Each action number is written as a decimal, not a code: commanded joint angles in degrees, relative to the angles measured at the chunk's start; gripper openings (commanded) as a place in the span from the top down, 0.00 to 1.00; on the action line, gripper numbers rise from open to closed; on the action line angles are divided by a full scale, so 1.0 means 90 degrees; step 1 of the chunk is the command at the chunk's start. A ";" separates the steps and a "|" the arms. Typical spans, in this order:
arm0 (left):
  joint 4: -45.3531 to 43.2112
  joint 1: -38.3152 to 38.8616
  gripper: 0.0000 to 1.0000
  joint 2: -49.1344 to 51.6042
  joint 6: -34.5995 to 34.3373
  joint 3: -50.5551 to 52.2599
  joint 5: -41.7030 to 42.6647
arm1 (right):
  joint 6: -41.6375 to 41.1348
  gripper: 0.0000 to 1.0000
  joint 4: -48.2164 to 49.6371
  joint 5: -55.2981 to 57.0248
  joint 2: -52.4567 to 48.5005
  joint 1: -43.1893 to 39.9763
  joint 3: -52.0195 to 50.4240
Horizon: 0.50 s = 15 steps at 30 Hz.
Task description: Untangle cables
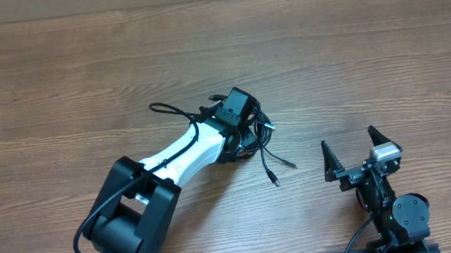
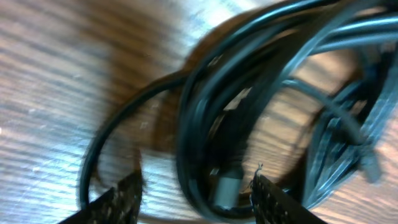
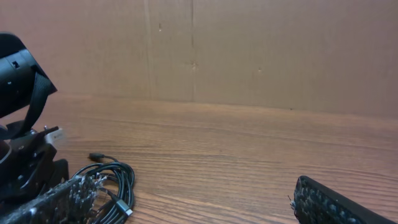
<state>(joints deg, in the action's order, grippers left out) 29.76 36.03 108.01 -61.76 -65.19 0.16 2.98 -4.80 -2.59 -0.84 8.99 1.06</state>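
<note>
The cables (image 1: 261, 144) are a bundle of thin black cords coiled at the table's middle, with loose plug ends (image 1: 276, 179) trailing toward the front. My left gripper (image 1: 240, 132) is down over the bundle. In the left wrist view, which is blurred, its fingers (image 2: 196, 183) are open and straddle several cable strands (image 2: 249, 81) and a grey plug (image 2: 224, 186). My right gripper (image 1: 351, 152) is open and empty at the front right, apart from the cables. In the right wrist view the bundle (image 3: 115, 180) lies just beyond its left finger, with bare wood between the fingers (image 3: 193, 202).
The wooden table (image 1: 82, 73) stretches to a brown cardboard wall (image 3: 249, 50) at the back. My left arm (image 1: 171, 160) crosses from the front left to the middle, with its own black cable looped beside it (image 1: 163, 109). The left arm's wrist shows at the far left of the right wrist view (image 3: 18, 124).
</note>
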 commanded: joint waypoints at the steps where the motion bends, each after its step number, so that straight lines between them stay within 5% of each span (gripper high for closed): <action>1: 0.0019 0.0041 0.65 0.0250 -0.0027 -0.0022 -0.0063 | 0.0010 0.00 0.0019 0.0017 0.0075 -0.0024 -0.0066; 3: 0.0051 0.0041 0.96 0.0250 -0.0027 -0.0022 -0.0010 | 0.0010 0.00 0.0019 0.0017 0.0075 -0.0024 -0.0066; 8: 0.0515 0.0027 0.96 0.0185 -0.0928 -0.0024 0.0391 | 0.0010 0.00 0.0019 0.0017 0.0075 -0.0024 -0.0066; 15: 0.2040 -0.0015 0.95 -0.0393 -0.3643 -0.0024 0.1001 | 0.0010 0.00 0.0019 0.0017 0.0075 -0.0024 -0.0066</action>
<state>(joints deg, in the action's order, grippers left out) 45.74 35.97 107.22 -80.97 -66.35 5.67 2.98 -4.78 -2.61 -0.84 8.99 1.06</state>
